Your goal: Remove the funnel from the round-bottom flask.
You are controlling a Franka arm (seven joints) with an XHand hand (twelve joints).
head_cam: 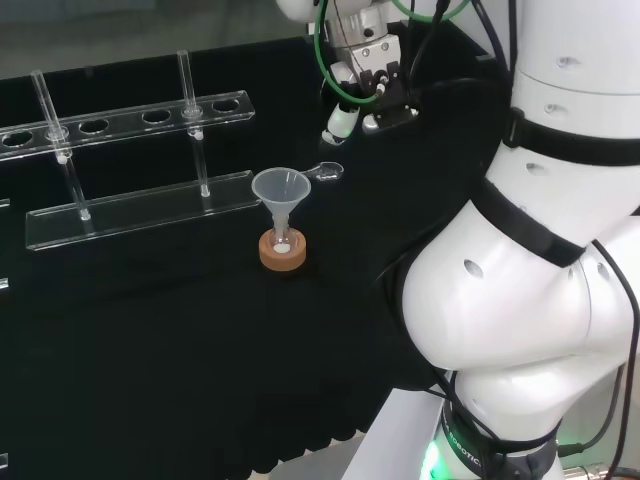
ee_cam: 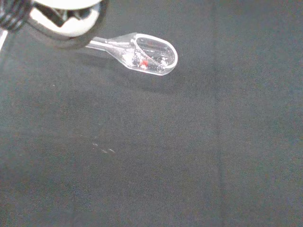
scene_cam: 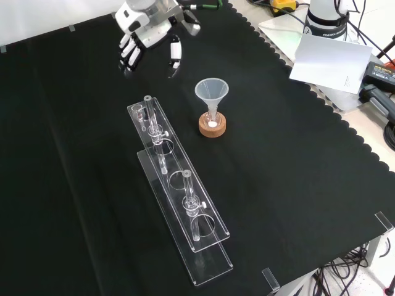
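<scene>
The funnel, a clear cone, sits stem-down in the small flask on its round cork ring (mid-cloth, just beside the clear rack). A clear scoop lies near it. The hand hovers well apart, fingers relaxed and empty.

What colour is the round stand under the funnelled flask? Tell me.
Cork brown, an orange-tan ring stand; the front view shows it best.

Head view: behind and above the arm, looking over it.
Front view: opposite, looking down.
Wrist view: close above the cloth.
Shared by head and front views: funnel.
</scene>
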